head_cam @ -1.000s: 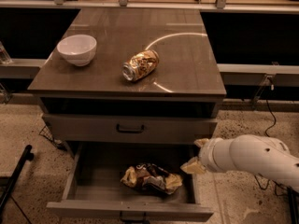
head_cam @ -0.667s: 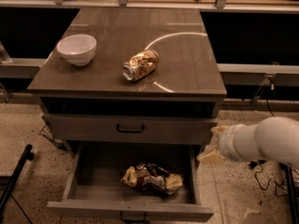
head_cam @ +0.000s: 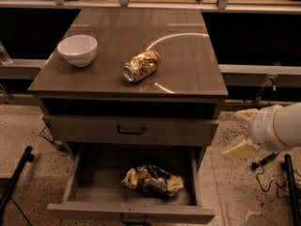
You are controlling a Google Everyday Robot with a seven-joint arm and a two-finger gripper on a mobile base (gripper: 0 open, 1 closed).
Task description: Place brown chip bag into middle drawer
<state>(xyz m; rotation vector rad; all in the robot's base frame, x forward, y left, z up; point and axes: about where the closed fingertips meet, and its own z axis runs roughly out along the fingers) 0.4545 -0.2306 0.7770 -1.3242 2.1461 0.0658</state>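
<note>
The brown chip bag [head_cam: 151, 179] lies crumpled on the floor of the open middle drawer [head_cam: 71, 186], near its middle. The drawer is pulled out at the bottom of the cabinet, its dark handle at the lower edge. My gripper [head_cam: 242, 132] is to the right of the cabinet, outside the drawer and higher than the bag. Its two cream fingers [head_cam: 240, 149] stand apart and hold nothing. The white arm runs off the right edge.
On the cabinet top [head_cam: 188, 74] stand a white bowl [head_cam: 77, 49] and a dented brown-and-gold can [head_cam: 141, 65] on its side. The upper drawer front [head_cam: 131, 130] is closed. A black pole [head_cam: 14, 178] leans at the left; cables [head_cam: 263, 161] lie on the floor at the right.
My gripper has drawn back from the drawer's right side, moving right and up, clear of the cabinet. The chip bag stays in the drawer.
</note>
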